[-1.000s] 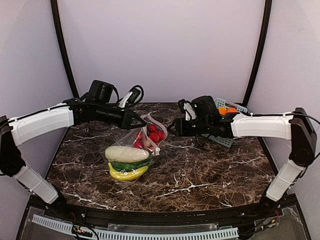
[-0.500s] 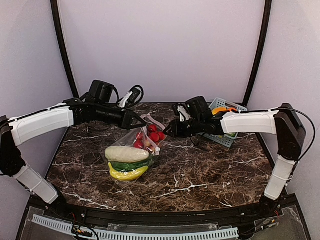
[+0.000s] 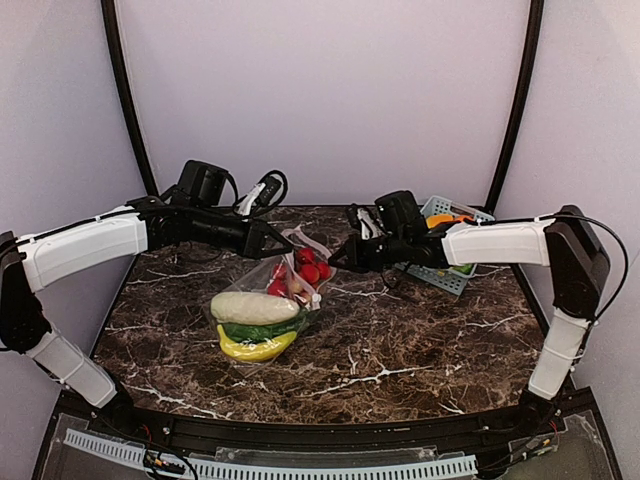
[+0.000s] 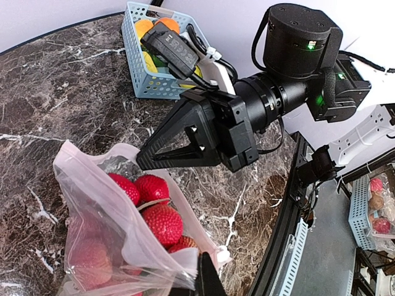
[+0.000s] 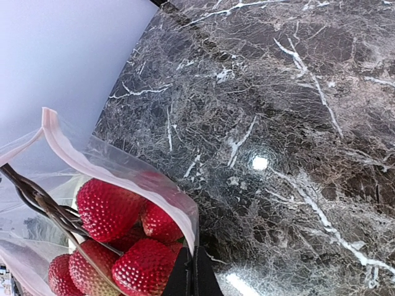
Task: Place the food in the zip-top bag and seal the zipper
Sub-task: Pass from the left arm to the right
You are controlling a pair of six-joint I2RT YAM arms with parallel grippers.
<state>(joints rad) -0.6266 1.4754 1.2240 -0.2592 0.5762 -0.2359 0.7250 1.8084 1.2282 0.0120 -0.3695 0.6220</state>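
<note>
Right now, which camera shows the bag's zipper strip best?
Right wrist: the pink zipper runs close-up across the frame, curving down to the right gripper, shut on it. Left wrist shows it thinner, rimming the open mouth, with the left gripper pinching one end. Top external shows only a tiny pale edge.

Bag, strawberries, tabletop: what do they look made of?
Bag: thin clear plastic film, glossy, creased, contents showing through. Strawberries: probably moulded plastic or foam, bright red, evenly dimpled, slight sheen. Tabletop: polished dark marble or a marble-look laminate; white veins, lamp glare.
</note>
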